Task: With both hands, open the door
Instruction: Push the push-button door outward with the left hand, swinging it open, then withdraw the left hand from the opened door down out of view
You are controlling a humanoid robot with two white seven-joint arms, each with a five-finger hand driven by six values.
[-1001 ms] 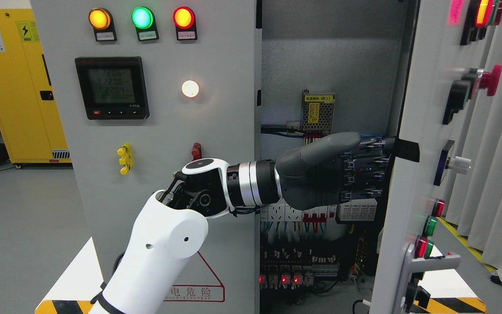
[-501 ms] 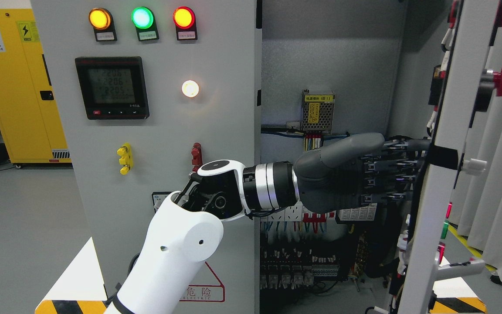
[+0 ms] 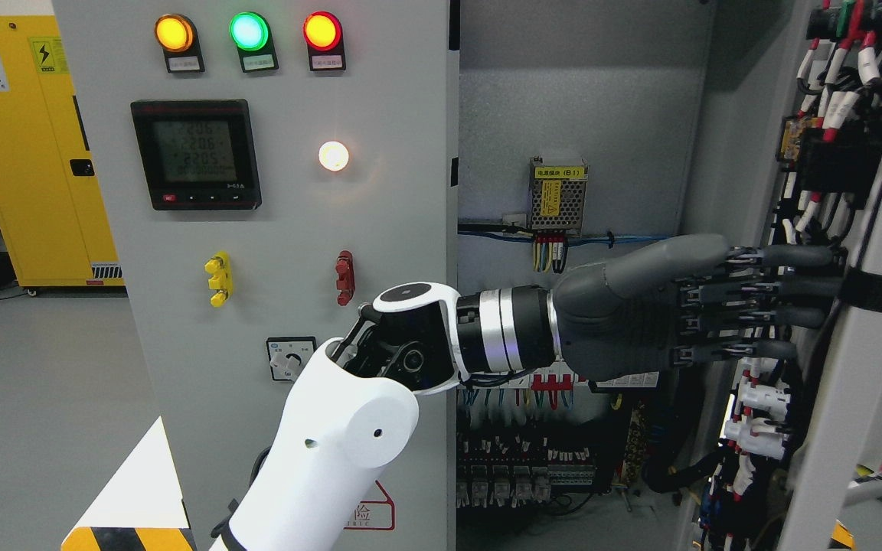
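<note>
Reaching in from seven o'clock, the robot's left arm stretched across the middle of the picture to the right door of a grey electrical cabinet. The left robot hand was dark grey, its fingers held out straight and flat against the door's inner face near its black-taped edge, clasping nothing. That door stood swung wide at three o'clock, showing its wired back with red and white leads. Between nine and twelve o'clock the closed left door carried an amber, a green and a red lamp, a digital meter and a lit white lamp. At the centre the open cabinet showed a small power supply above rows of breakers. A yellow cabinet stood at ten o'clock.
</note>
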